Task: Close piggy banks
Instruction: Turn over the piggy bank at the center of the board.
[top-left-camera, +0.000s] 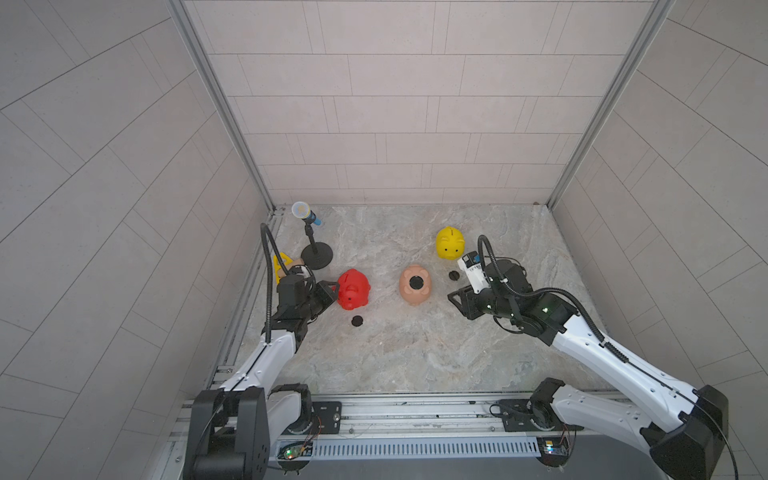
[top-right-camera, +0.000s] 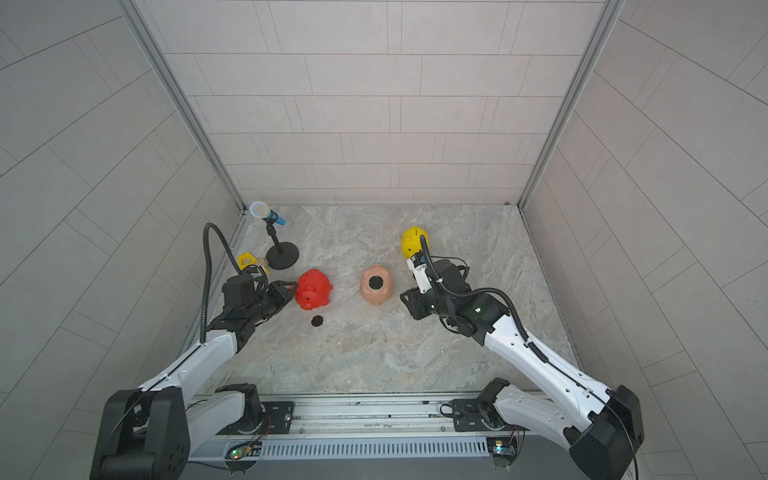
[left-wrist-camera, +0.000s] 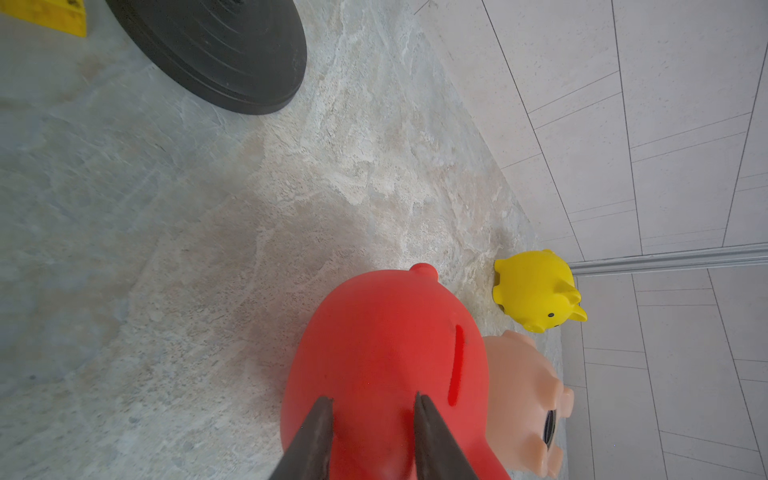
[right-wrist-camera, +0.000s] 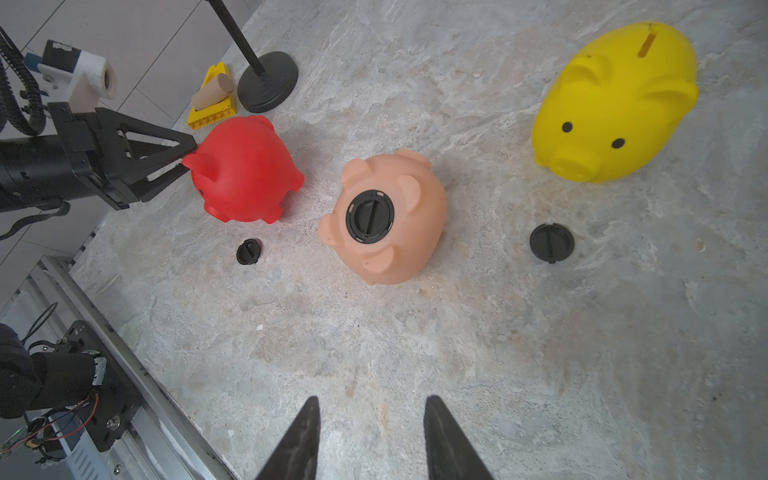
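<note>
Left pincer (left-wrist-camera: 372, 397) clenched on red pig (top-left-camera: 353, 289) ear; right pincer (right-wrist-camera: 372, 397) released, empty, above counter (top-left-camera: 415, 353).
Pink pig (top-left-camera: 415, 298) lies mid-counter, belly up, plug (right-wrist-camera: 370, 216) fitted; yellow pig (top-left-camera: 449, 245) sits upright farther back; one loose plug (top-left-camera: 357, 320) lies near red pig, another (top-left-camera: 454, 274) near yellow pig.

No legible text; label on right wrist camera (top-left-camera: 473, 272) too blurred to read.

Pale tiled walls (top-left-camera: 374, 104) enclose marbled tabletop (top-left-camera: 415, 353)
</note>
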